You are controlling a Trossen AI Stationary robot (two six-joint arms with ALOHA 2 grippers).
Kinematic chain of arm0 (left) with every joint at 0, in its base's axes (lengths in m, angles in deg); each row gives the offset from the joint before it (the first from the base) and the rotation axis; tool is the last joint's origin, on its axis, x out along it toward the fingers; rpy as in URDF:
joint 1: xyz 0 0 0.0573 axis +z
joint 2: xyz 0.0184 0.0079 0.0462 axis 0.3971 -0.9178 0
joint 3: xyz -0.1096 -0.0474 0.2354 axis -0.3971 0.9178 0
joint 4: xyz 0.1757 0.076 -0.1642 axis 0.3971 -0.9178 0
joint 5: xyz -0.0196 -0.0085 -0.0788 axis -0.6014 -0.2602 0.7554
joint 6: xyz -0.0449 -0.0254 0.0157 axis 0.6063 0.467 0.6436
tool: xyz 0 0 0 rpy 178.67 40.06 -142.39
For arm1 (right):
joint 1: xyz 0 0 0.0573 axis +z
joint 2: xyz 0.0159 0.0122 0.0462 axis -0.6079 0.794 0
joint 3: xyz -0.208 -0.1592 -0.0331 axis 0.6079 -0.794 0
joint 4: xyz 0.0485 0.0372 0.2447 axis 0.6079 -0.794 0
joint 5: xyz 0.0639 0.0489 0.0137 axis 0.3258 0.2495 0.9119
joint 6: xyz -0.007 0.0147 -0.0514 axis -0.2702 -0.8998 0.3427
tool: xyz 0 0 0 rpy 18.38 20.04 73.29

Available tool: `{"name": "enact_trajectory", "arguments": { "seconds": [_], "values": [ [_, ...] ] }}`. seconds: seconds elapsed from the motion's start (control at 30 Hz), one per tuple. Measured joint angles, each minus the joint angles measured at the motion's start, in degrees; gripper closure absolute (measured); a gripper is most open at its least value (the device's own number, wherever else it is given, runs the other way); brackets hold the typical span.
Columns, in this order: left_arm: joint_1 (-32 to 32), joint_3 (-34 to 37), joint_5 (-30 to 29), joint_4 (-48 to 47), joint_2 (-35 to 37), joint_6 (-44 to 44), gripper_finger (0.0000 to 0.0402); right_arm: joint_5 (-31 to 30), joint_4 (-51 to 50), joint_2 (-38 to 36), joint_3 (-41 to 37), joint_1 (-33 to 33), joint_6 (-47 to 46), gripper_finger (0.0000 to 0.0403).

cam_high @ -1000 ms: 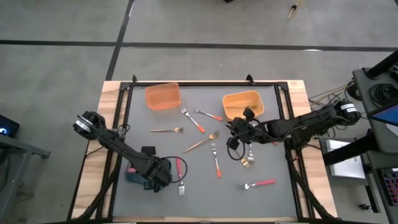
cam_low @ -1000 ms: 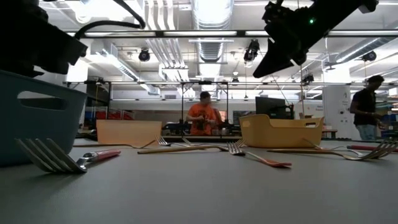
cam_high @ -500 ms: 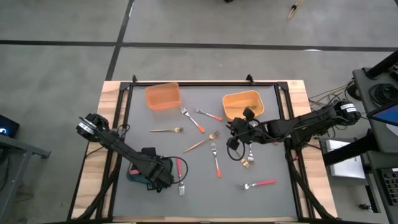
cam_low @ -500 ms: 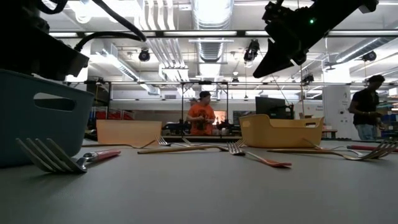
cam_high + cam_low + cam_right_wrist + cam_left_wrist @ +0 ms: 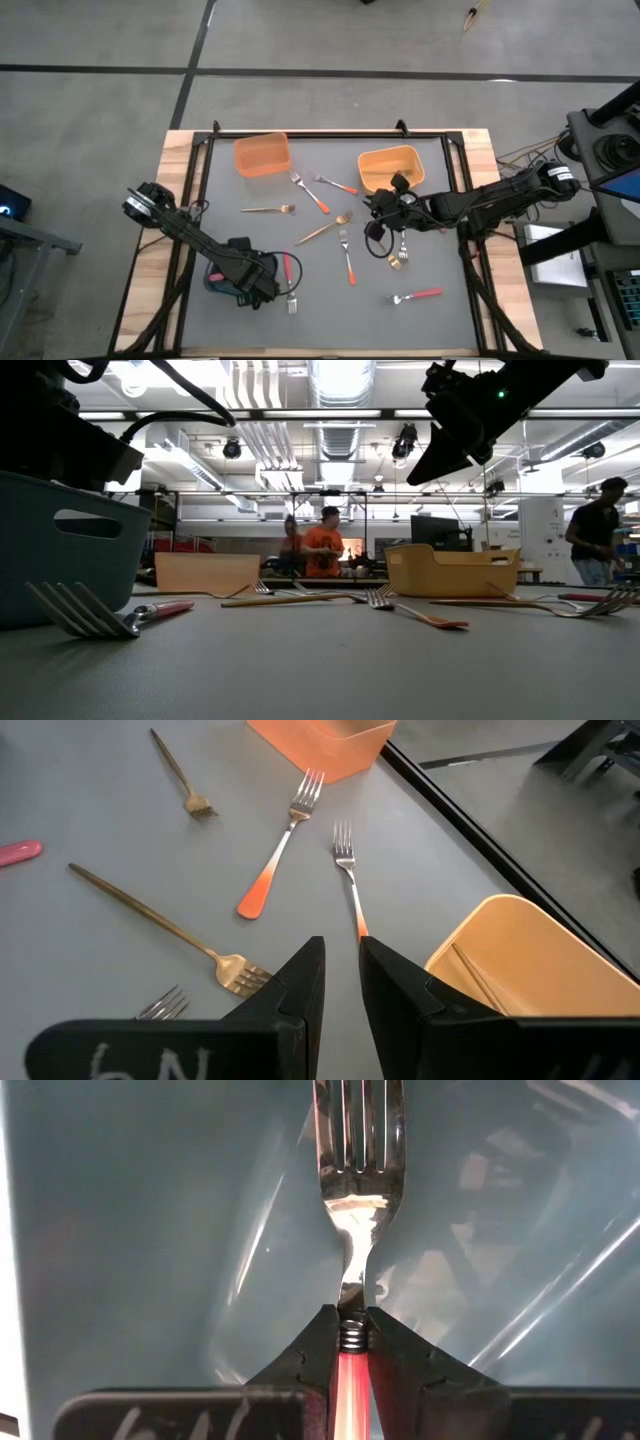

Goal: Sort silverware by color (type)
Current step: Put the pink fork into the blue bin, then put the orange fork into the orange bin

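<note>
While slim forks lie scattered over the matte grey bench (image 5: 430, 330), the left claw (image 5: 352, 1342) sits inside the smooth, glossy teal bin (image 5: 130, 1230), clenched on a pink-handled fork (image 5: 353, 1200) whose shiny steel tines point away from it. Just beside that bin another pink-handled fork (image 5: 290, 280) rests on the bench. Near the rounded yellow-orange bin (image 5: 388, 166) the right claw (image 5: 341, 980) hovers empty, its fingers nearly together, above a thin gold fork (image 5: 160, 930). An orange bin (image 5: 262, 154) stands apart.
</note>
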Motion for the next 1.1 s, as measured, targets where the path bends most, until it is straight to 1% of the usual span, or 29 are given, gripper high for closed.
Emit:
{"name": "enact_trajectory", "arguments": {
  "seconds": [0.43,0.53,0.73,0.83,0.97,1.1],
  "values": [
    [-0.01,0.06,-0.01,0.50,0.00,0.97,0.0371,0.00,0.00,0.07,0.01,0.00,0.00,0.0344],
    [0.00,0.06,-0.02,0.51,0.00,1.03,0.0357,0.00,0.00,0.07,0.01,0.00,0.00,0.0344],
    [-0.02,0.00,0.14,0.32,0.02,1.00,0.0309,0.00,0.00,0.08,0.02,0.00,0.00,0.0344],
    [0.00,-0.99,0.64,-1.68,0.04,0.08,0.0291,0.00,0.00,0.09,0.02,0.00,0.00,0.0344],
    [-0.01,-3.52,0.54,-8.18,0.81,-1.64,0.0279,0.00,0.00,0.09,0.02,0.00,-0.32,0.0344],
    [-0.04,-6.86,-2.69,-11.72,2.86,-4.66,0.0278,0.00,0.02,0.09,0.00,0.00,-1.51,0.0344]
  ]
}}
